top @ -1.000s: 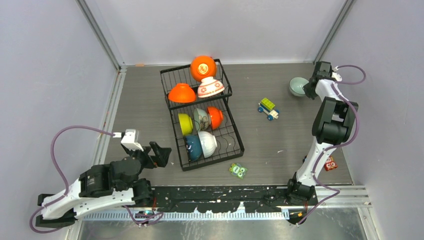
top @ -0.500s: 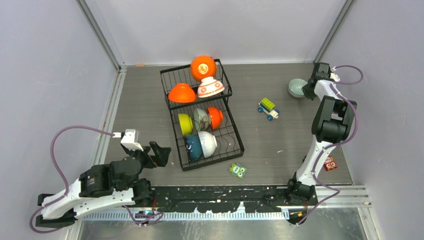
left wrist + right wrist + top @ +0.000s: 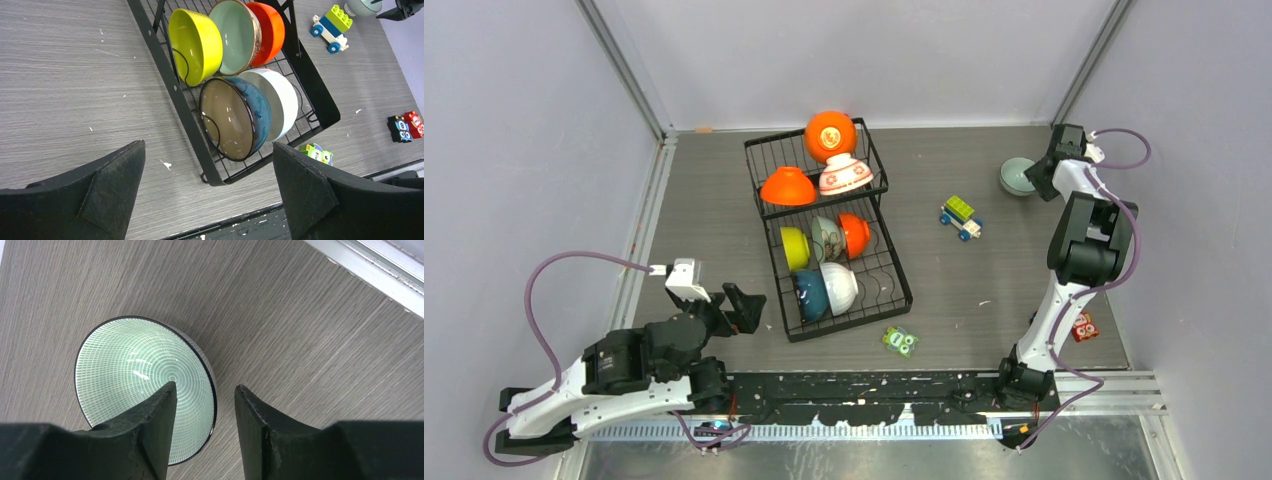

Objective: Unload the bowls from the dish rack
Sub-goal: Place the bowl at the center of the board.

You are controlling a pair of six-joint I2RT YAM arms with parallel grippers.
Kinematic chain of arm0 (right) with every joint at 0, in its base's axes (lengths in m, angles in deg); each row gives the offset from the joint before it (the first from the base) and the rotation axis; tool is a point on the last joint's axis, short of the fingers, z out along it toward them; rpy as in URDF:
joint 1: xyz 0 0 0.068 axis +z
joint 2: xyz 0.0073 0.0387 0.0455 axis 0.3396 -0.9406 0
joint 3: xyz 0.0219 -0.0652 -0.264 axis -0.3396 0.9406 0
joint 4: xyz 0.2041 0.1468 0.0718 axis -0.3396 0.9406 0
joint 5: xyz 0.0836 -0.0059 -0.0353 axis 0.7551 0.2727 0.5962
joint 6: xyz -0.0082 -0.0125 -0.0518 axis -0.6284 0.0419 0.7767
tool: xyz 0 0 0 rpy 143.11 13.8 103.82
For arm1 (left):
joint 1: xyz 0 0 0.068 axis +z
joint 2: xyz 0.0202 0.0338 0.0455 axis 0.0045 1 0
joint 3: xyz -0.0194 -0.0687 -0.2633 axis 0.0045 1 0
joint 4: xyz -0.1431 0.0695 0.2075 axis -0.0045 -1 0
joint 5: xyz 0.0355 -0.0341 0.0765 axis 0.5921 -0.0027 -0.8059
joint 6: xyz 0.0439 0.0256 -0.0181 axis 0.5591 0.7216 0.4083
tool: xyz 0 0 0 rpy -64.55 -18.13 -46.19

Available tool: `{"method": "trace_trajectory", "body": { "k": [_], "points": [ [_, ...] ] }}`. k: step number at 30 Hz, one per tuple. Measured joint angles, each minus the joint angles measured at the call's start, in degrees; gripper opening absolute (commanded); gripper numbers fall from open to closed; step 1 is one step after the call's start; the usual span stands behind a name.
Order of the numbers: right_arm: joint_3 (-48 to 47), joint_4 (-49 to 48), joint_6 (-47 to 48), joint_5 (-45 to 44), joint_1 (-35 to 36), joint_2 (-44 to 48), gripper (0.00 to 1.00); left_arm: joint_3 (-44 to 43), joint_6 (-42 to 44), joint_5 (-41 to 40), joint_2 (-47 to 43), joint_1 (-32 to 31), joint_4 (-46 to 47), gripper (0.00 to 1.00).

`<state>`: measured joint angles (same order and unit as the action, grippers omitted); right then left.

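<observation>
Far right corner of the tabletop point(image 3: 944, 290): a pale mint bowl point(image 3: 140, 365) is seen mouth up on the bare wood-grain surface, well apart from the dish rack point(image 3: 780, 290). The right gripper point(image 3: 205, 387) is placed over it, one finger point(image 3: 150, 425) above the inside of the bowl and the other outside the rim. The fingers are spread, with a gap on either side of the rim; nothing is pinched.

Rack left of the tabletop's middle, two sections end to end.
- Far section: an orange bowl on edge point(image 3: 830, 135), an upturned orange bowl point(image 3: 787, 186), and a white bowl with red floral pattern point(image 3: 844, 174) touching it.
- Near section, far row: lime bowl point(image 3: 197, 45), mint-lined bowl point(image 3: 235, 37) and orange bowl point(image 3: 267, 30), nested on edge.
- Near section, near row: teal bowl point(image 3: 235, 117) with white bowl point(image 3: 277, 107) behind it, both on edge.

Near left corner: the left gripper point(image 3: 734, 305) is held just beside the rack's near left corner, jaws spread wide and empty.

Loose items noted: toy block car point(image 3: 960, 217) between rack and mint bowl; green figure point(image 3: 901, 341) at the near edge; red block point(image 3: 1083, 328) near the right edge.
</observation>
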<state>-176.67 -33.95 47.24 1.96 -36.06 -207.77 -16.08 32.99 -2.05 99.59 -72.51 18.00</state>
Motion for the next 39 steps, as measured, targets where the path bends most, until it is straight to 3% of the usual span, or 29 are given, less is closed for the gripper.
{"method": "trace_trajectory", "body": {
  "k": [3,8,10,17,22,27,35,39],
  "points": [
    [0.5,-0.39,0.2,0.24,0.02,0.48,0.61,0.02,-0.13,0.04,0.0,0.0,-0.09,1.0],
    [3.58,-0.94,0.66,0.2,0.02,3.82,0.87,0.0,-0.68,0.22,-0.55,0.0,-0.13,1.0],
    [4.74,-0.63,0.7,0.11,0.11,6.32,0.93,0.02,-1.4,0.31,-1.14,0.0,-0.35,1.0],
    [5.33,-0.13,0.09,-2.54,4.07,19.15,0.94,0.02,-3.23,0.39,-4.98,0.0,-0.57,1.0],
    [8.02,0.02,-0.15,-6.34,15.3,32.15,0.94,-0.22,-3.43,-0.04,-4.63,0.0,-1.95,1.0],
    [17.7,-0.07,-0.37,-7.08,25.92,48.98,0.95,-2.14,-0.07,0.15,-0.61,0.0,-1.86,1.0],
    [41.05,5.6,-4.92,-3.85,27.41,71.38,0.93,-4.94,4.61,2.1,15.3,0.0,1.42,1.0],
    [47.67,9.16,-6.8,-1.46,29.77,79.97,0.93,-2.86,4.55,3.76,16.7,0.0,5.55,1.0]
  ]
}}
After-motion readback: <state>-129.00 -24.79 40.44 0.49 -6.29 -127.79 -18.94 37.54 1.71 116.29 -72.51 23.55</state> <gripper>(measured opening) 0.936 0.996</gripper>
